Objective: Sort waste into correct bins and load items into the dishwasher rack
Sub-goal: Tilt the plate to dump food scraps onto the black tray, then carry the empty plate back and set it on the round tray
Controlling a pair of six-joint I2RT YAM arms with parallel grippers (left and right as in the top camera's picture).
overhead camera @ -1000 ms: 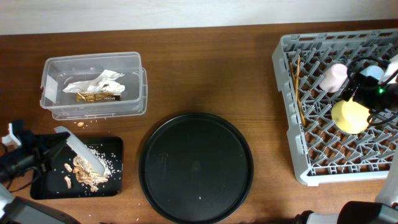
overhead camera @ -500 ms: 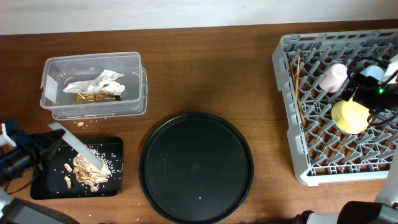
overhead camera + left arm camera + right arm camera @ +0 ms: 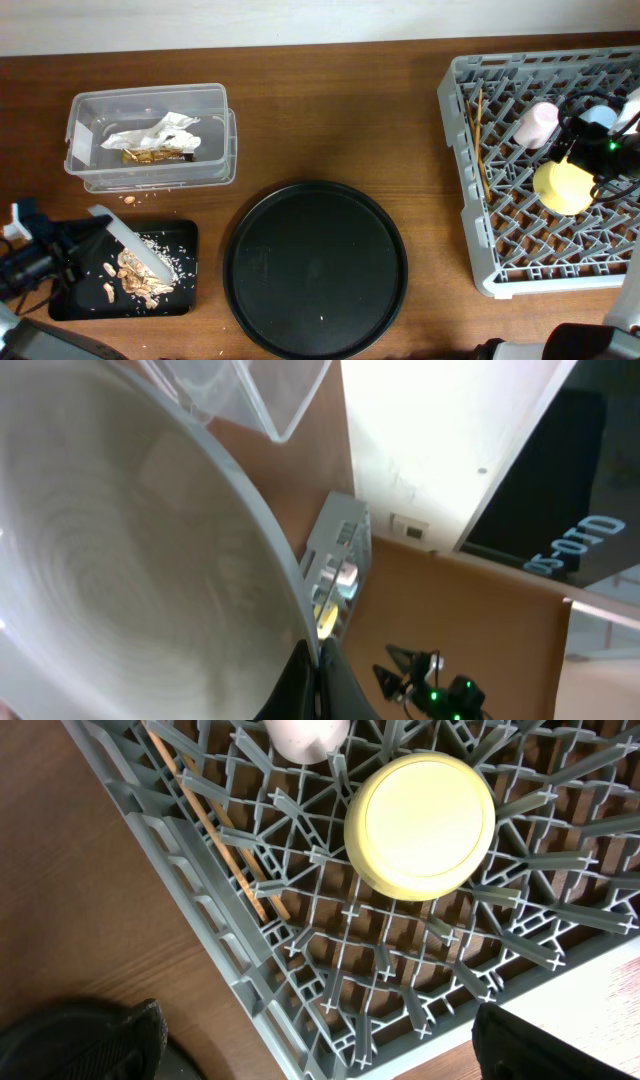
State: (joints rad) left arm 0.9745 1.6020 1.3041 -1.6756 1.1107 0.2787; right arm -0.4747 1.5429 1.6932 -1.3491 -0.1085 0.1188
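My left gripper (image 3: 88,232) is shut on the rim of the grey plate (image 3: 135,247), which is tilted steeply over the shallow black tray (image 3: 70,300). Brown scraps and rice (image 3: 140,280) lie in that tray. In the left wrist view the plate (image 3: 130,560) fills the left side, with the fingertips (image 3: 318,660) pinched on its edge. The snack wrapper (image 3: 150,138) lies in the clear tub (image 3: 215,100). The dishwasher rack (image 3: 470,200) holds the chopsticks (image 3: 480,140), pink cup (image 3: 538,124), blue cup (image 3: 600,117) and upturned yellow bowl (image 3: 562,187). My right gripper (image 3: 585,150) hangs open over the rack.
A large round black tray (image 3: 315,270) sits at the front centre of the wooden table. A few rice grains lie on the table between the tub and the black tray. The right wrist view looks down on the rack's front corner (image 3: 250,980) and the bowl (image 3: 420,825).
The left gripper with the plate shifted slightly left, then back right over the black tray. The right arm has not moved.
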